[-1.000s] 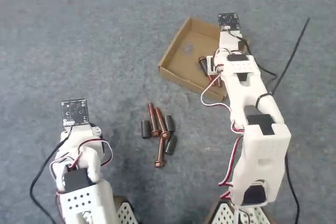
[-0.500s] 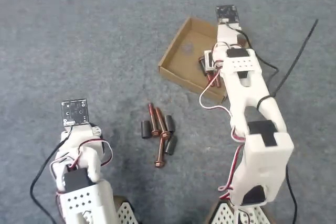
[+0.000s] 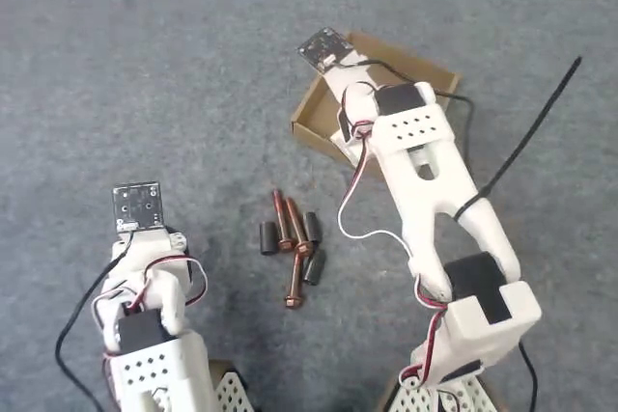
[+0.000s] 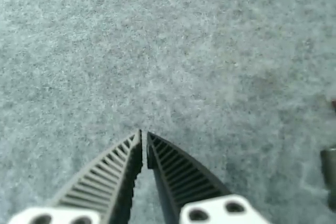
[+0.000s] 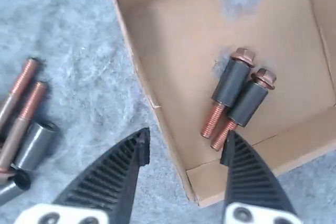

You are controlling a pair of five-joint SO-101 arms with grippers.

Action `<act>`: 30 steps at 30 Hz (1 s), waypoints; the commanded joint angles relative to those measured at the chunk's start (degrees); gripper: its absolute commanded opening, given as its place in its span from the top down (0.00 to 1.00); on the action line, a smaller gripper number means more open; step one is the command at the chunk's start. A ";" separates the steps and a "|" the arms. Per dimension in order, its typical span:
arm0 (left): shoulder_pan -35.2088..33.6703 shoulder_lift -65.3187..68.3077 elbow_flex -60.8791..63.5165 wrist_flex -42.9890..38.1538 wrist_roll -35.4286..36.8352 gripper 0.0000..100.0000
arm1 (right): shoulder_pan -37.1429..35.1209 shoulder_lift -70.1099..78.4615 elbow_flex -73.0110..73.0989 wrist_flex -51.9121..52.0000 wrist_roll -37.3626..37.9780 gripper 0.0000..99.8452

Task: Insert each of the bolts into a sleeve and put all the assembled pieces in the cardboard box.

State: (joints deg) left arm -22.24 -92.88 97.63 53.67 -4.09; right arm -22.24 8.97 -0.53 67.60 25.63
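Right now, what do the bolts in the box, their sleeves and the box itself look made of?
The two copper-coloured threaded bolts: probably metal with a copper-toned plating, given the sheen. The dark grey cylindrical sleeves: smooth and matt, metal or plastic, can't tell. The shallow brown box: cardboard, with raw folded edges.

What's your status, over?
Right gripper: jaws open over box rim. Left gripper: jaws shut. Two assemblies in box; three bolts, three sleeves loose on carpet. Nothing blocking.

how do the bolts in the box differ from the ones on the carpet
The two boxed bolts each wear a dark sleeve; the three carpet bolts are bare, with loose sleeves beside them. Boxed bolts lie side by side in the box; carpet bolts lie outside it. All are copper-coloured.
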 commanded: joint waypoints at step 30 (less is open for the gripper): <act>0.35 -0.18 -0.66 -0.35 -0.44 0.99 | -8.04 35.03 -41.05 5.05 8.18 0.82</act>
State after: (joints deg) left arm -22.24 -92.88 97.63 53.67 -4.09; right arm -29.98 43.43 -34.64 71.38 32.84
